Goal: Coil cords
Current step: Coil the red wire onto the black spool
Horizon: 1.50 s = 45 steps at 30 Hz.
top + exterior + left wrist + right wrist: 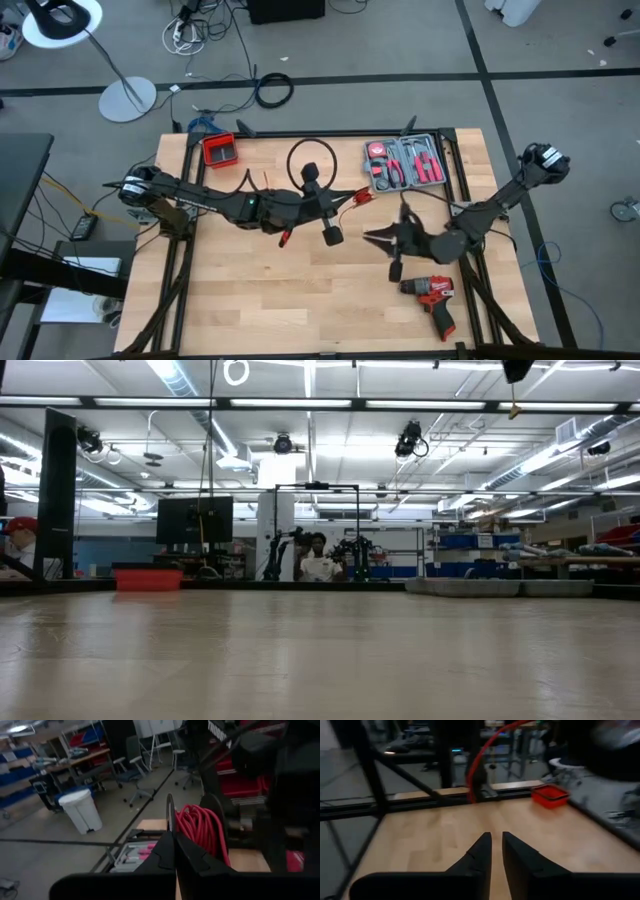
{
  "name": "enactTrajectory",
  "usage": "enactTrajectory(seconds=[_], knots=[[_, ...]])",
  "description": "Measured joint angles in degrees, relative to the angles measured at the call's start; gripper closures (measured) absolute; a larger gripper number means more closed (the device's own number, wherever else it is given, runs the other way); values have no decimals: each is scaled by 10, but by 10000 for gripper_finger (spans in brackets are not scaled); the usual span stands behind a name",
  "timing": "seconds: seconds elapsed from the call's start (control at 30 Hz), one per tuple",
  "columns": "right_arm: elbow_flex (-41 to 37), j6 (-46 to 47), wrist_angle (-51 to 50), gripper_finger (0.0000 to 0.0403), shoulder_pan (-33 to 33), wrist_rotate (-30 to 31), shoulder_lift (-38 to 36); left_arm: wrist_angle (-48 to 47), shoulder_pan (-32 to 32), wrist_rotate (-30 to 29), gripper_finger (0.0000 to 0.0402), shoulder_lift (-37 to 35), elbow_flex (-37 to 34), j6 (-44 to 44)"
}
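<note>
Two claws: the left claw (345, 200) works over the middle of the worktop (250, 300); the right claw (385, 238) is just beside it, toward the red drill (430, 295).
Left claw: fingers pressed together in its wrist view (172, 837), pinching the coiled red cord, whose loops show just beyond the tips.
Right claw: fingers a narrow gap apart (496, 840), nothing between them, pointing across bare wood toward the red bin (550, 795).
Cords: held up at the left claw, above mid-worktop; a bundle of coiled red wire at the claw's tip, a red clip (285, 238) lower down by the arm.
Red wire: seen looped close beyond the left fingers (200, 827), and arching up in the right wrist view (475, 770).
Handling: likely very light, limp and springy; loops should slacken or spill once let go, and clips may snag on strands.
Where to grip: probably across the gathered loops, not on one strand; the free clip end suits the right claw for feeding turns.
Nearby: the tool case (405, 163) lies behind, apart from the cords.
</note>
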Motion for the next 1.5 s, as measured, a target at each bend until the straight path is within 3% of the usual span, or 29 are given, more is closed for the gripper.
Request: enactTrajectory(seconds=[0.23, 0.43, 1.17, 1.33, 1.5], knots=[[0, -31, 91, 334, -65, -99, 53, 10, 5, 0, 401, 0, 0, 23], [0, -91, 156, 311, -104, -145, 93, 10, 5, -5, 401, 0, 0, 23], [0, -149, 257, 299, -119, -204, 113, 9, 5, -12, 401, 0, 0, 22], [0, -149, 261, 320, -128, -205, 113, 10, 5, -14, 401, 0, 0, 23], [0, -152, 260, 392, -133, -205, 113, 9, 5, -15, 401, 0, 0, 23]])
